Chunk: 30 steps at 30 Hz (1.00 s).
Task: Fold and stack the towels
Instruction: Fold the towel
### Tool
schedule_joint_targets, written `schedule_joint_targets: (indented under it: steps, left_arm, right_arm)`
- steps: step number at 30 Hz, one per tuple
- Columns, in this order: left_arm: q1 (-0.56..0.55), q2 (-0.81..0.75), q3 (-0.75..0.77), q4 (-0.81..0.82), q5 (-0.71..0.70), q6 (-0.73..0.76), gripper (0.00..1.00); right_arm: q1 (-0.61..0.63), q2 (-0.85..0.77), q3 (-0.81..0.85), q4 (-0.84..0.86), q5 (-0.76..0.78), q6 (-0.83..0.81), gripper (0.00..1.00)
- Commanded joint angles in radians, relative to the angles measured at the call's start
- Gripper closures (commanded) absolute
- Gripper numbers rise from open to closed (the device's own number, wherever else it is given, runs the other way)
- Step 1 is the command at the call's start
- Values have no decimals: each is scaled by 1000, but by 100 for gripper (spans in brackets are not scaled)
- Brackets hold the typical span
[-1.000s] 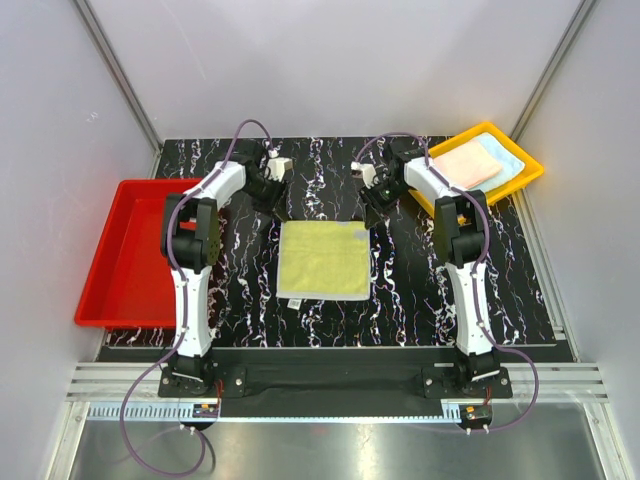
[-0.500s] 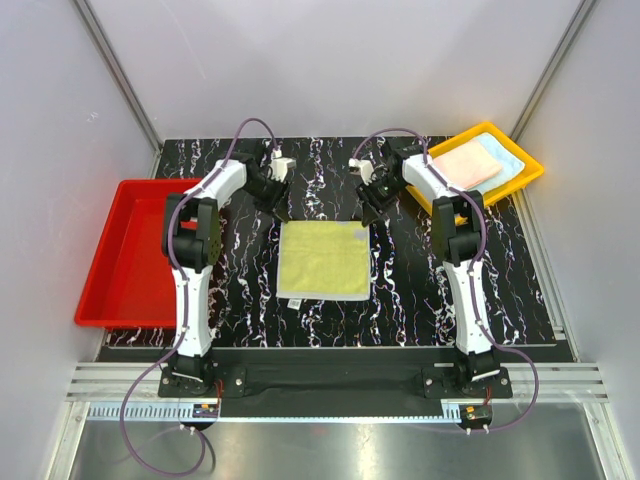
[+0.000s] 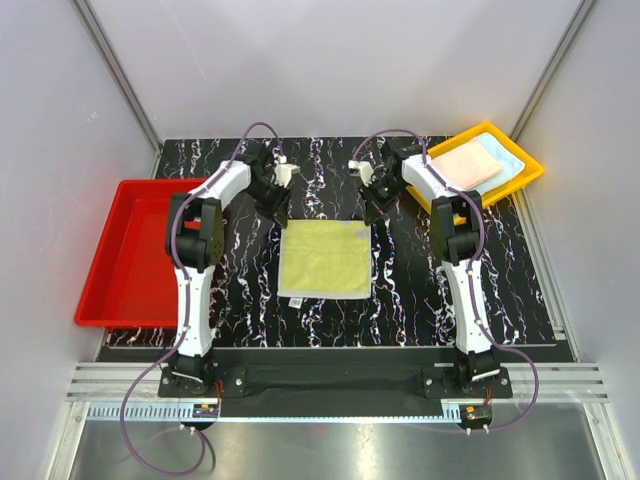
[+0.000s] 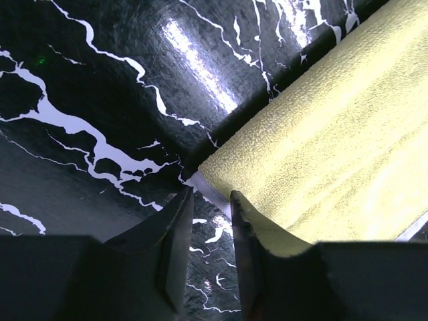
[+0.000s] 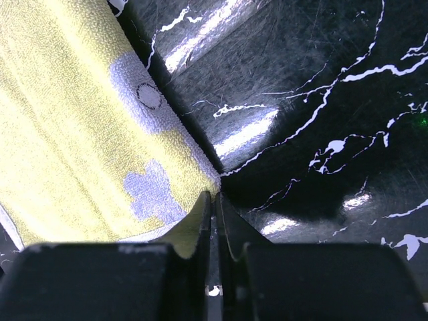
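**At the far corners of the yellow towel [image 3: 324, 259]: one pincer spread, one pinching**

On the far right corner of the table [image 3: 400, 295], I note the yellow tray [image 3: 531, 172] holding two towels. A peach-pink towel [image 3: 465, 165] lies on top of a light blue towel [image 3: 506, 157], whose edge shows beyond it. Opposite, the red tray [image 3: 125, 262] hangs partly over the table's left edge.

Between the two arms the yellow towel lies spread flat and square on the tabletop, which is black with white veining. I see the left gripper [image 4: 208, 200] at the towel's far left corner. Its fingers are spread with a clear gap, and the corner's tip lies at that gap. The right gripper [image 5: 214, 200] is at the far right corner, its fingers pressed almost together on the cloth's tip, beside pale lilac patches in the weave.

Pale grey walls [image 3: 330, 70] enclose the table on three sides. A metal rail [image 3: 110, 380] runs along the near edge by both arm bases.
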Motion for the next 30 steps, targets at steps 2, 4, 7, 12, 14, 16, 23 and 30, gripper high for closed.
schedule_joint_targets:
  steps: [2,4,7,12,14,16,23,30]
  left_arm:
    - [-11,25,50,20,-45,10,69]
    - [-17,31,56,20,-53,6,69]
    - [-24,37,82,16,-57,6,63]
    - [-22,11,103,11,-50,30,52]
    - [-19,11,119,-4,-42,48,50]
    - [-17,26,154,-36,-16,61,50]
    - [-20,74,174,-83,12,79,49]
    - [-36,109,191,-95,-22,81,51]
  right_arm:
    - [2,26,-12,-7,27,-33,92]
    - [0,21,-14,1,27,-35,93]
    - [0,21,-13,12,37,-27,96]
    - [5,20,4,27,53,-17,100]
    - [8,17,10,39,65,-12,100]
    - [9,11,10,50,74,-10,100]
    - [11,-11,3,82,70,-3,100]
    - [9,-23,7,107,54,8,100]
